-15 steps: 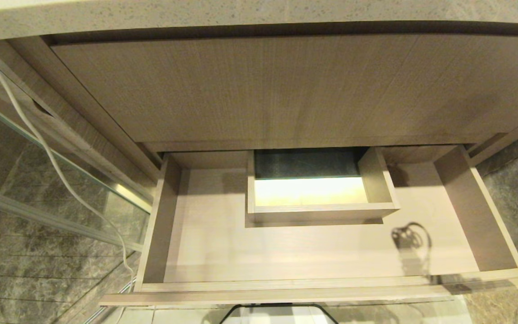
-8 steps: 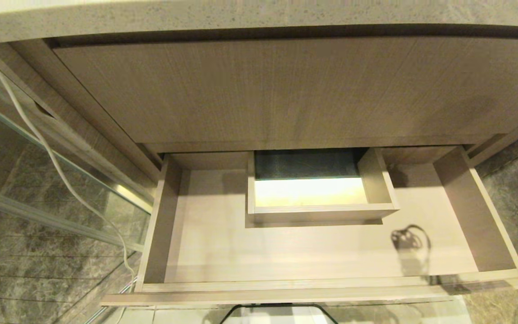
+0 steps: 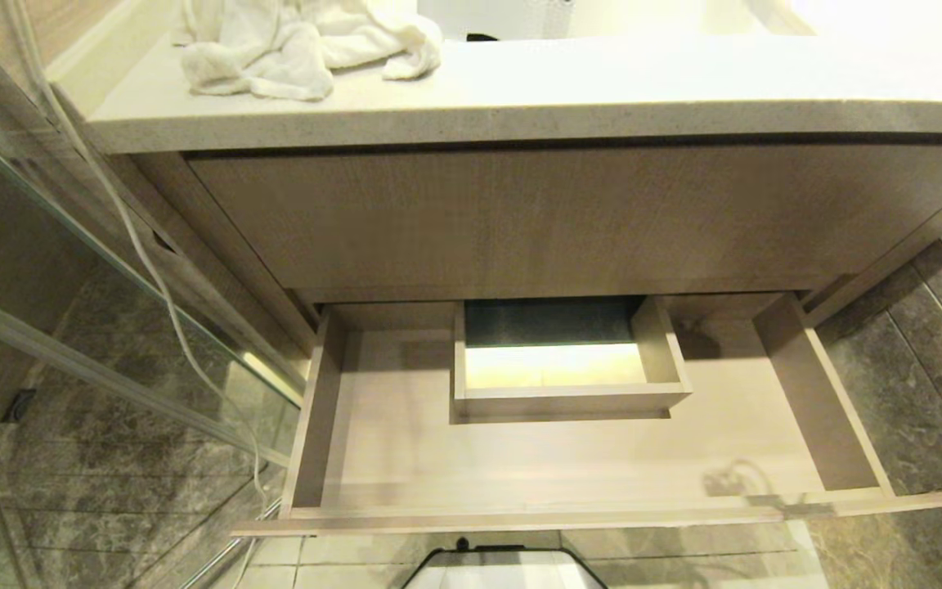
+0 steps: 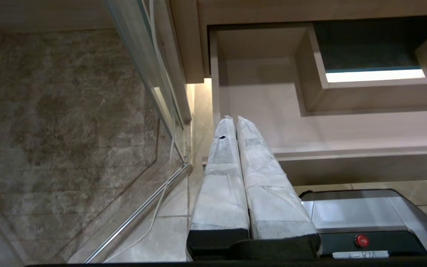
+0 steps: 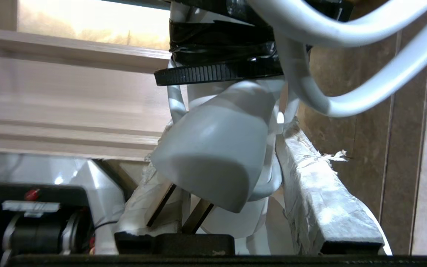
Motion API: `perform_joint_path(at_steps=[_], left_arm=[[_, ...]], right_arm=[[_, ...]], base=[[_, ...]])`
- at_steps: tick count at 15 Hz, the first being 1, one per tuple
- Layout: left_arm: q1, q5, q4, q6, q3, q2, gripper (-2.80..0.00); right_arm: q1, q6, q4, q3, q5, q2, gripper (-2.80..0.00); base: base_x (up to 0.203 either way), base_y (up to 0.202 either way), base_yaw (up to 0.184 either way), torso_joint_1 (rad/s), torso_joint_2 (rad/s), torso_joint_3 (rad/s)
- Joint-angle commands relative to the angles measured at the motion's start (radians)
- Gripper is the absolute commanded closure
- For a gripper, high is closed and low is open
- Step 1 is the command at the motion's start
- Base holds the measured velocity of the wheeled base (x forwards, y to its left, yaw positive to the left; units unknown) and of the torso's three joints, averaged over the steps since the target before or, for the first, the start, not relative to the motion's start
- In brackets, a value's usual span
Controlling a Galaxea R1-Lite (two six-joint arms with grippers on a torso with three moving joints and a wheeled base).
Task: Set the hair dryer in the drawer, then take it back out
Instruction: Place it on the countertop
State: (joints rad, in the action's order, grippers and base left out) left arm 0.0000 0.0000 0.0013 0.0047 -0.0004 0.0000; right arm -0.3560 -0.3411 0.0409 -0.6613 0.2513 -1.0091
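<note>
Beside the wide light wood-grain drawer point(image 3: 569, 458), pulled out and bare | right tool point(image 5: 232, 178) clamps small white hair dryer point(image 5: 213, 155) | left tool point(image 4: 235, 122) closed, idle | risk: looped white cord point(image 5: 347, 66) may catch the drawer rim.

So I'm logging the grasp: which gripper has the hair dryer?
The right gripper: its wrapped fingers clamp the white hair dryer with its bundled cord. The left gripper is shut on nothing, near the open drawer.
</note>
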Motion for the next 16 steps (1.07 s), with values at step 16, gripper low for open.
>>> perform_joint_path(at_steps=[16], left_arm=[[0.0, 0.0, 0.0, 0.0, 0.001, 0.0, 0.0]], right_arm=[[0.0, -0.006, 0.003, -0.02, 0.0, -0.036, 0.0]], base=[[0.0, 0.0, 0.0, 0.344, -0.53, -0.239]])
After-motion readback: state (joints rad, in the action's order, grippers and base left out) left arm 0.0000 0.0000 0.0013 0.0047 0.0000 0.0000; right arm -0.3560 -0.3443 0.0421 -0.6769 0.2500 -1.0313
